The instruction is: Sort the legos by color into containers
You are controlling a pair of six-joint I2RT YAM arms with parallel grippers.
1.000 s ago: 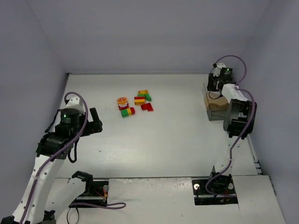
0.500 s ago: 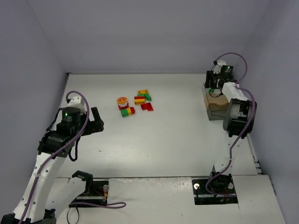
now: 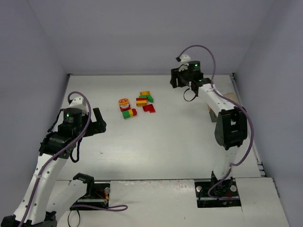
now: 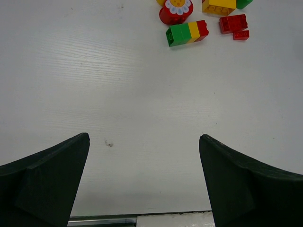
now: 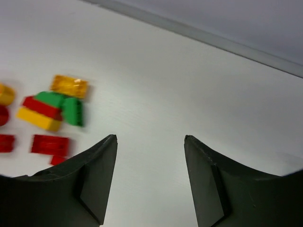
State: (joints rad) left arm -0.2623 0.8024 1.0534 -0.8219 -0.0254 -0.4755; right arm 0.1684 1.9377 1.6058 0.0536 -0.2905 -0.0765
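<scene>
As nothing is held, step: reaching for small red, green, yellow plastic bricks [image 3: 141, 101], upper centre.
Right gripper [image 5: 149, 138]: spread.
Left gripper [image 4: 144, 136]: spread.
Next: pinch one.

The left arm [image 3: 40, 175] and the right arm [image 3: 213, 99] share one build: slim white links joined by bulky black joint housings, each rising from a black base bracket [image 3: 87, 187]. A lilac cable [image 3: 81, 101] runs the length of the left arm and loops free above its wrist, a matching cable [image 3: 199, 46] arches over the right wrist, and a small green light [image 3: 66, 114] glows on top of each wrist housing. In the wrist views, the left tool [image 4: 144, 182] and the right tool [image 5: 149, 182] have matte black, wedge-shaped fingers [image 4: 42, 184] with flat, faceted faces.
</scene>
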